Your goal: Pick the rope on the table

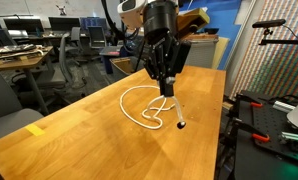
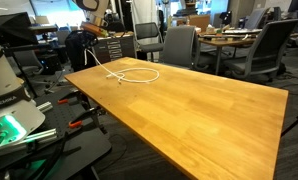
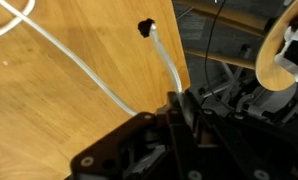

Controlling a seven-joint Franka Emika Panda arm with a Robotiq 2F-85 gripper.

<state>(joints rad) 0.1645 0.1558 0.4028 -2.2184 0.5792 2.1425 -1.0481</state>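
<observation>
Between your claw's [image 3: 177,108] pressed-together fingers sits the one white rope [image 3: 99,75], pinched. Just ahead of the claw lies its single dark tip [image 3: 146,27]. Farther out, one loop [image 1: 125,104] rests on the one wooden table [image 1: 79,140].

The rope [image 1: 176,112] is pinched in the gripper above the table [image 1: 79,145], its loop off to one side. The rope's tip [image 3: 146,27] lies beyond the fingertips, near the table edge.

In the wrist view the rope [image 3: 89,72] vanishes behind the pincer [image 3: 179,105] and past the upper edge.
</observation>
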